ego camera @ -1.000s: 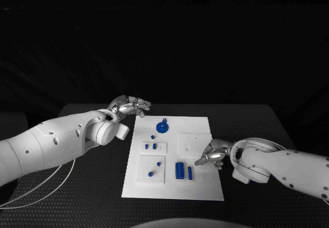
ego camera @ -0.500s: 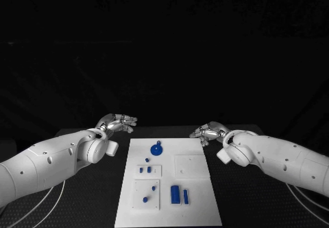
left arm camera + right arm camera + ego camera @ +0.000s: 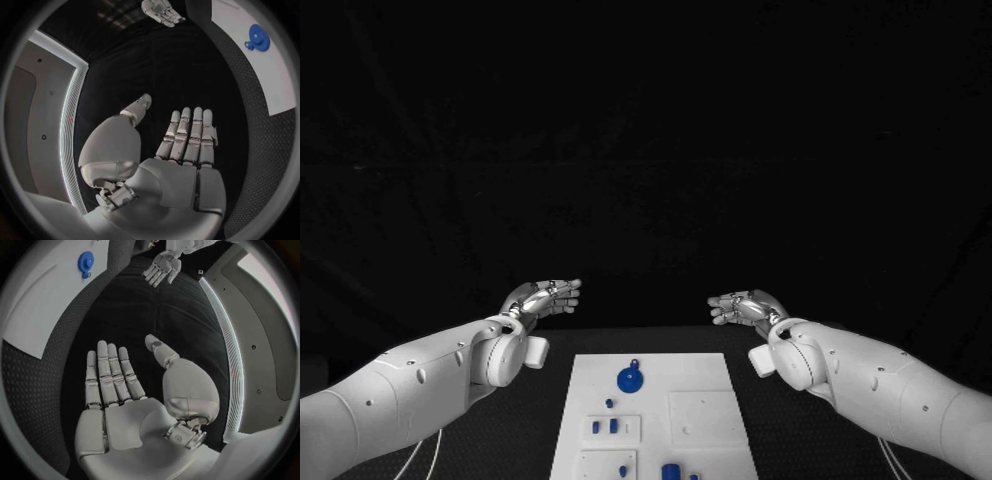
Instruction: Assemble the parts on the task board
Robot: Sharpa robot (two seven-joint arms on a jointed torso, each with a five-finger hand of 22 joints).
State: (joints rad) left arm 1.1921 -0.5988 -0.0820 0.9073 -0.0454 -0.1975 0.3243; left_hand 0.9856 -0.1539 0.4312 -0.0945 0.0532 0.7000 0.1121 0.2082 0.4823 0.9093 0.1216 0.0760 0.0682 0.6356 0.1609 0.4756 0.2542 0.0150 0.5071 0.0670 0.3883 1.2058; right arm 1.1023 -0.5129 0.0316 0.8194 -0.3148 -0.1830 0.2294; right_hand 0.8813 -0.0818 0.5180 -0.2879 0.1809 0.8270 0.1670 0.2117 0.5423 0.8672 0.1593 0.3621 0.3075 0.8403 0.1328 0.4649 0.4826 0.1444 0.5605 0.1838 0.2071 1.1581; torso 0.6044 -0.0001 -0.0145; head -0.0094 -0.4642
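We see our left hand (image 3: 540, 298) and right hand (image 3: 744, 305) raised past the far edge of the task board (image 3: 704, 375), fingers spread, holding nothing. The parts, including a round blue piece (image 3: 630, 379), lie below and behind both hands. Reaching back blind could sweep loose parts off their seats; the near parts are cut off, so perhaps hard to judge. Nothing stands between the hands and the black table (image 3: 545, 400).

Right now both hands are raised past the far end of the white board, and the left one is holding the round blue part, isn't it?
Not quite. The left hand holds nothing; the left wrist view shows its fingers straight and bare. The round blue part lies on the task board. Both hands, the right hand too, are raised beyond it.
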